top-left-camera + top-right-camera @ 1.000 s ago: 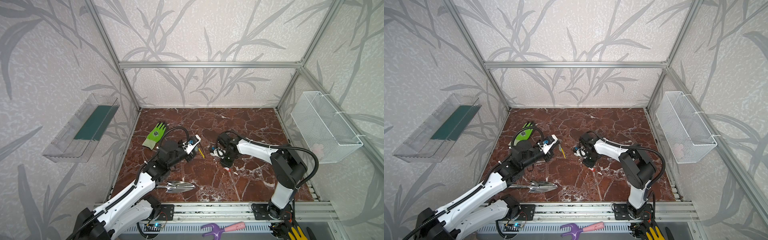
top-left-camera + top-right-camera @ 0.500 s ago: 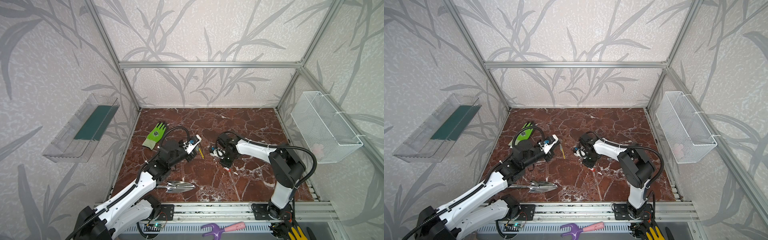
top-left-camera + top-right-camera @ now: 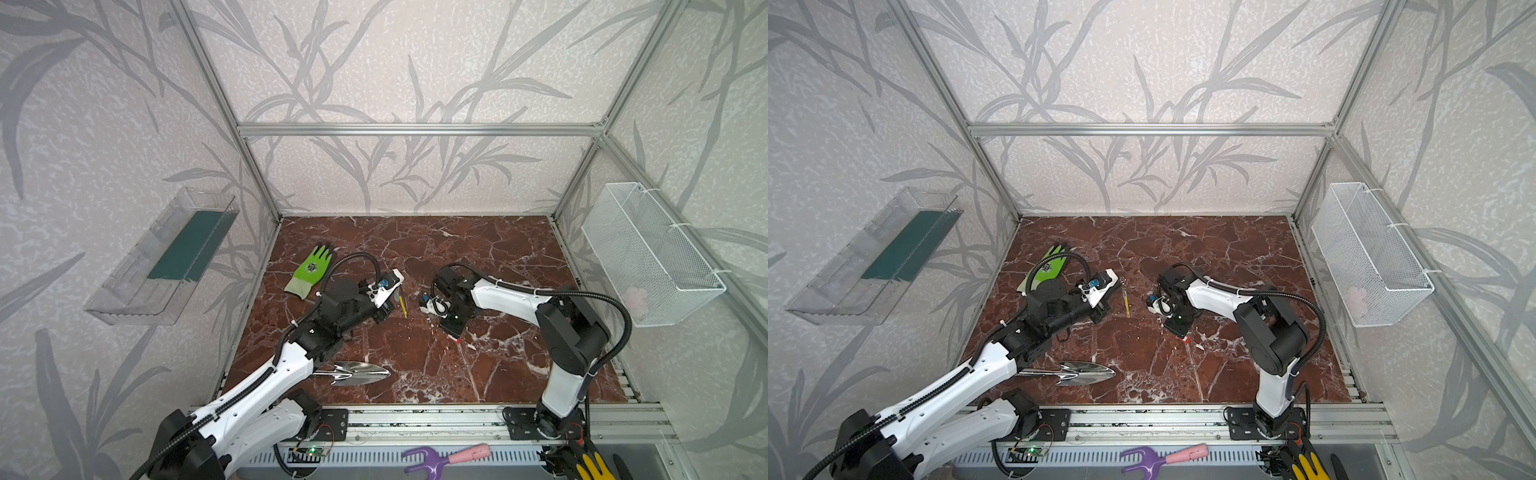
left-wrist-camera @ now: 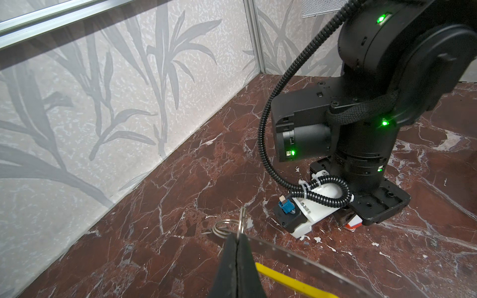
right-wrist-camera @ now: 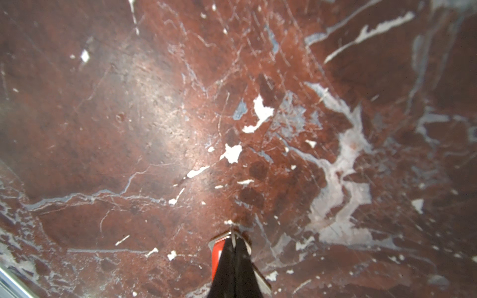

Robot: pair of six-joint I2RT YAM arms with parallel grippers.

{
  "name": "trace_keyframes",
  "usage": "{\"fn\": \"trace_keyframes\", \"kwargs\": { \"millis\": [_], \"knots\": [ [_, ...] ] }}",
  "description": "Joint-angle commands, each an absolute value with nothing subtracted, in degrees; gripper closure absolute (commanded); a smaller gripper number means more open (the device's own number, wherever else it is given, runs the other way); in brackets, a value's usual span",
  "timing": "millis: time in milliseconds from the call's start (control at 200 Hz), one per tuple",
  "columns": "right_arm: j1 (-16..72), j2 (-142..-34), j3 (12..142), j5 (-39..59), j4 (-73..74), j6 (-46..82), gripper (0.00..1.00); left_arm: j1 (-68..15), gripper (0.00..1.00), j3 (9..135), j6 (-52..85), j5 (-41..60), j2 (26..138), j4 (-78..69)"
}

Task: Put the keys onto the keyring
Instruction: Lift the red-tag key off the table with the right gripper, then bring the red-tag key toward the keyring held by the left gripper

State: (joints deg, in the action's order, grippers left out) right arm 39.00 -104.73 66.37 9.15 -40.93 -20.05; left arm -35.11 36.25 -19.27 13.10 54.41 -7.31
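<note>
We saw our right hand [image 5: 233, 245] just press together on the red-tagged key [image 5: 216, 254], bottom centre of its wrist frame, on the worktop [image 5: 154, 129]; our left hand [image 4: 237, 242] pinched the keyring [image 4: 296, 259]. Threading looked next.

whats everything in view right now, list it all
key: 1 seen, silver with red tag, in the right hand, down at the table
keyring: 1, grey with a yellow stretch, in the left hand
green glove: 1, green, back left of the table
trowel: 1, shiny steel, front left of the table
table: 1, red marble, floor of the cell
shelf: 1, clear with a dark green sheet, left wall
basket: 1, white wire, right wall, something pale pink inside
fork: 1, purple with pink handle, in front of the table
yellow glove: 1, yellow, front right corner, cut off
left hand: 1, black, shut on the keyring
right hand: 1, black, shut on the key
</note>
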Motion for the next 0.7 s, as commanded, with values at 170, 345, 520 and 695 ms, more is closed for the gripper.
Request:
{"fn": "trace_keyframes", "kwargs": {
  "millis": [170, 345, 520, 695],
  "knots": [
    [37.15, -92.79, 64.07, 13.67, -40.11, -21.09, 1.00, -35.31, 1.00, 35.96, -20.21, 16.61, 53.69, -11.34],
    [35.96, -83.79, 63.29, 13.63, -40.60, -23.91, 1.00, -35.27, 1.00, 35.75, -22.34, 21.11, 52.79, -14.08],
    [35.27, -73.28, 62.03, 15.98, -36.20, -24.00, 1.00, -35.52, 1.00, 38.56, -25.03, 22.74, 53.42, -11.58],
    [33.73, -63.31, 58.42, 23.86, -25.38, -21.22, 1.00, -37.79, 1.00, 42.05, -28.67, 20.44, 54.95, -9.07]
  ]
}}
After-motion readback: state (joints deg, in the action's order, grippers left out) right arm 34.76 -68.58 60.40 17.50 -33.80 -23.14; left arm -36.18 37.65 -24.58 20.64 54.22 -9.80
